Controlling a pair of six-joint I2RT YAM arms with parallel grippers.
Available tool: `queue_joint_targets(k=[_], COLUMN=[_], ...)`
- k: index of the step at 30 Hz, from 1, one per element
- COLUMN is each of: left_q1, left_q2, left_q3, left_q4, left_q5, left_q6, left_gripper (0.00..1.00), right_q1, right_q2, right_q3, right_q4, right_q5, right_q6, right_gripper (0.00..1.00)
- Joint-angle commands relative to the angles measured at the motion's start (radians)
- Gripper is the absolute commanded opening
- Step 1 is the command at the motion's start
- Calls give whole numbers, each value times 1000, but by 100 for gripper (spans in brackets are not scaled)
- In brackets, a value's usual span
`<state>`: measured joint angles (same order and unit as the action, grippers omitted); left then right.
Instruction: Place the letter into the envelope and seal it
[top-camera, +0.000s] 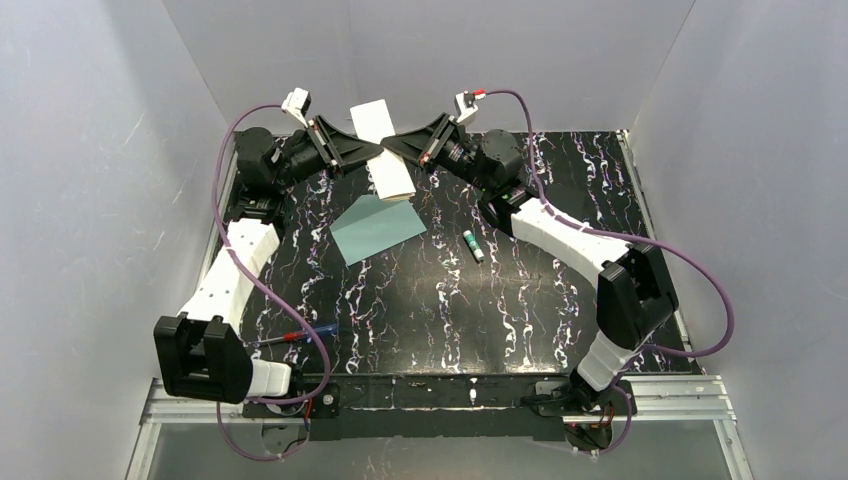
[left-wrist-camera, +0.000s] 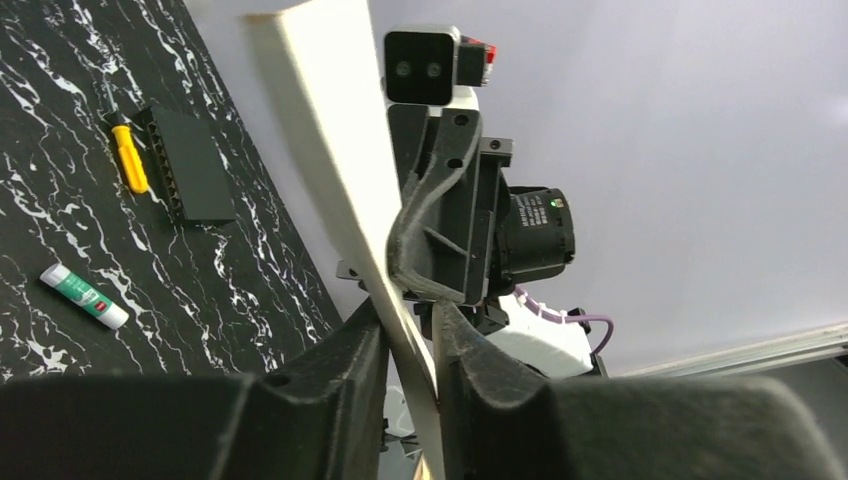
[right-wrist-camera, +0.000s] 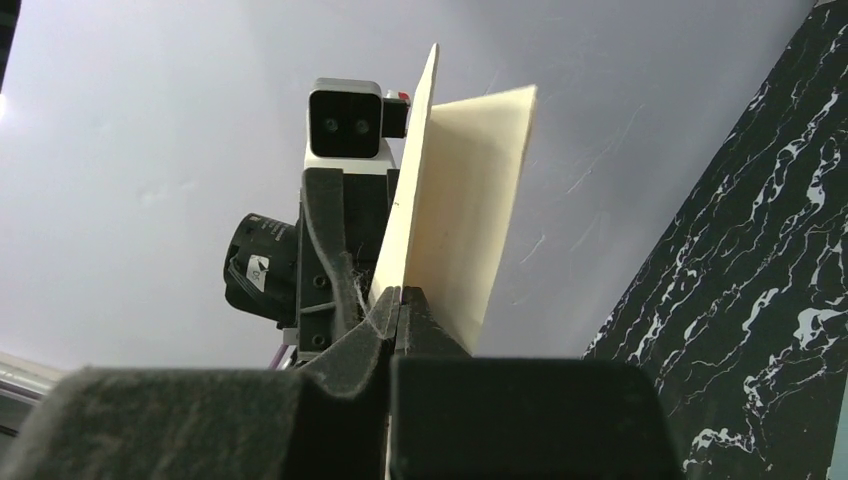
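Note:
The letter (top-camera: 385, 160) is a cream sheet held upright in the air over the back middle of the table. Its border shows. My left gripper (top-camera: 368, 155) is shut on its left side and my right gripper (top-camera: 396, 152) is shut on its right side, the two facing each other. In the left wrist view the letter (left-wrist-camera: 320, 130) runs down between my fingers, with the gripper (left-wrist-camera: 410, 335) closed around it. In the right wrist view the gripper (right-wrist-camera: 398, 295) pinches the letter's (right-wrist-camera: 460, 200) lower edge. The teal envelope (top-camera: 375, 228) lies flat on the table just in front of the letter.
A green-and-white glue stick (top-camera: 474, 246) lies right of the envelope and also shows in the left wrist view (left-wrist-camera: 85, 297). A black block (left-wrist-camera: 195, 165) and a yellow-handled screwdriver (left-wrist-camera: 128, 160) lie on the marbled table. A red-handled tool (top-camera: 290, 337) lies by the left arm. Grey walls enclose the table.

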<state>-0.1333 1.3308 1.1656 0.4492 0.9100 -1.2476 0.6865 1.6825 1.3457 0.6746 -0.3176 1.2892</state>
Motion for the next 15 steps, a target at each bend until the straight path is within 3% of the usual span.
queue_joint_targets(k=[1, 8, 15], left_q1=[-3, 2, 36], left_q2=[7, 26, 31], left_q3=[-21, -35, -34], left_q4=[33, 33, 33], left_q5=[38, 60, 143], left_q6=[-13, -1, 71], left_gripper=[18, 5, 0], right_q1=[-3, -5, -12], right_q2=[-24, -59, -130], right_q3=[37, 39, 45], right_q4=[-39, -77, -186], right_q5=[-5, -5, 12], right_q6=[-54, -114, -232], right_gripper=[1, 5, 55])
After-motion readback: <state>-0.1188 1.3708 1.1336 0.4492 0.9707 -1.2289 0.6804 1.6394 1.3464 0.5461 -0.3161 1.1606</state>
